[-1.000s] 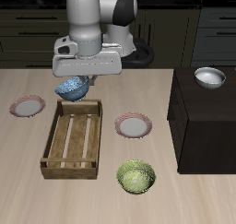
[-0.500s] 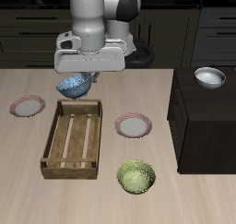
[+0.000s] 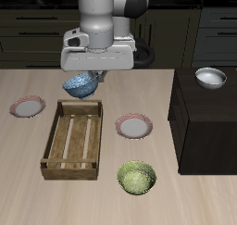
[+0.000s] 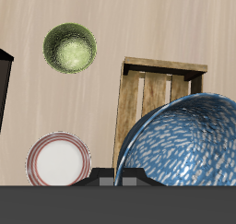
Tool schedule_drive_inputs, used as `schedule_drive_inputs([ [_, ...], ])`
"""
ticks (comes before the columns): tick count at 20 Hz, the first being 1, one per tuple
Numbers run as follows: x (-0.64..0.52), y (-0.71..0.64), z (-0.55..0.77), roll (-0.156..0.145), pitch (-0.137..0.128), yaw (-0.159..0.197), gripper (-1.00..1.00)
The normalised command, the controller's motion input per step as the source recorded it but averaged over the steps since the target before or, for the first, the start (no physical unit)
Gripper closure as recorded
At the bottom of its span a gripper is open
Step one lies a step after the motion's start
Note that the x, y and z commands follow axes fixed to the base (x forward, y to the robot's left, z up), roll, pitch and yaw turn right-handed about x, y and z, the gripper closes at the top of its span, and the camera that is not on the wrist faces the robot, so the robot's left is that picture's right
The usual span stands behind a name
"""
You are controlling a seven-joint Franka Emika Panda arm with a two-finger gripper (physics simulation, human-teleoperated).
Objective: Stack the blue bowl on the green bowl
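Wooden tabletop (image 3: 28, 136): your gripper (image 3: 93, 76) pinched the blue bowl (image 3: 81, 83) by its rim; rigid, likely slippery and breakable, so you held firm.

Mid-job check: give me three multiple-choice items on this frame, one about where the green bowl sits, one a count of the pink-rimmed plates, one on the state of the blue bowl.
1. Where is the green bowl?
A. Inside the wooden crate
B. On the table near its front edge, beside the crate
C. On the dark cabinet

2. How many pink-rimmed plates are on the table?
A. One
B. Two
C. Three

3. What state is the blue bowl in?
A. Held in the air by the gripper
B. Resting in the green bowl
C. Lying upside down on the table

Answers:
1 B: it sits on bare tabletop just past the wooden crate, nearer the front edge than the plates.
2 B: one plate lies on one side of the crate, the other plate on the opposite side.
3 A: the bowl hangs tilted under the gripper, above the table behind the crate; the wrist view shows its rim at the fingers.
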Motion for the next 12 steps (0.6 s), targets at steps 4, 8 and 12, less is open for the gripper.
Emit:
schedule_drive_inputs([
  [4, 0.17, 0.40, 0.21, 0.009, -0.011, -0.001, 1.00],
  [8, 0.21, 0.20, 0.15, -0.006, -0.013, -0.001, 1.00],
  [12, 0.18, 0.01, 0.11, -0.032, -0.009, -0.016, 1.00],
])
